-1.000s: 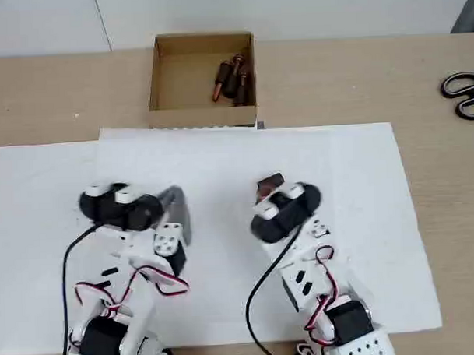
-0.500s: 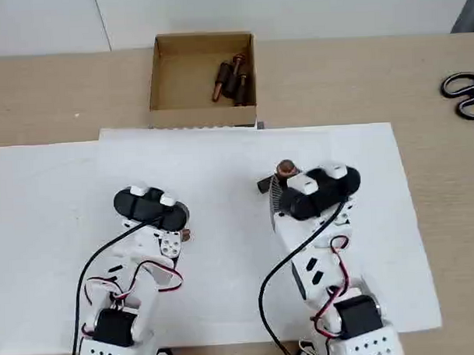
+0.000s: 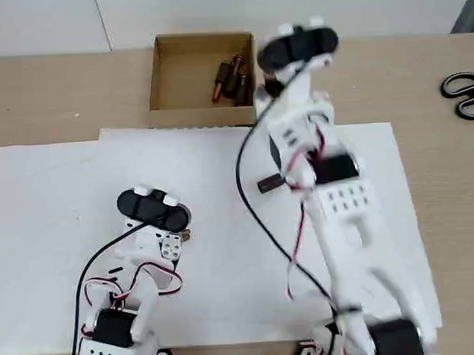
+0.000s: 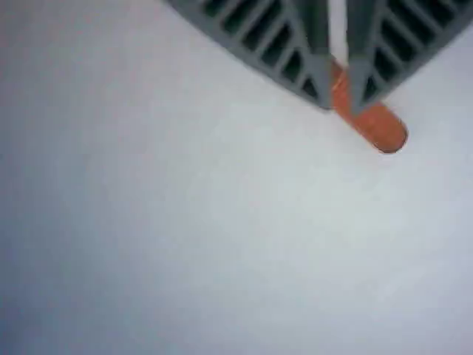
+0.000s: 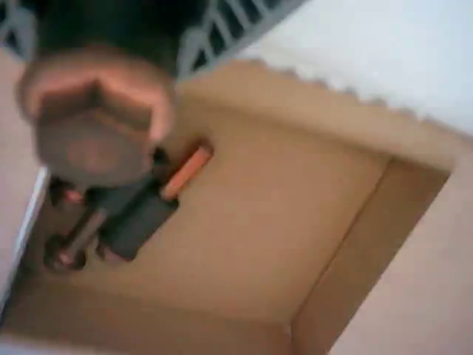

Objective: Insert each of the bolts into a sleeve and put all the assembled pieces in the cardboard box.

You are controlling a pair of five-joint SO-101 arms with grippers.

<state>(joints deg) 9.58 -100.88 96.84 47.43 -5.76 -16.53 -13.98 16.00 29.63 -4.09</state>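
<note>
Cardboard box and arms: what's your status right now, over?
Left end effector shut, empty, over bolt on paper. Right end effector holds piece above box; other pieces inside. Nothing blocking the box.

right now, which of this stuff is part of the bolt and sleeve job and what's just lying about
Part of the job:
cardboard box
assembled pieces inside it
bolt on the paper under the left gripper
bolt-and-sleeve piece in the right gripper, above the box
small dark piece on the paper, perhaps a sleeve

Lying about:
scissors
white paper sheet under the arms
</note>
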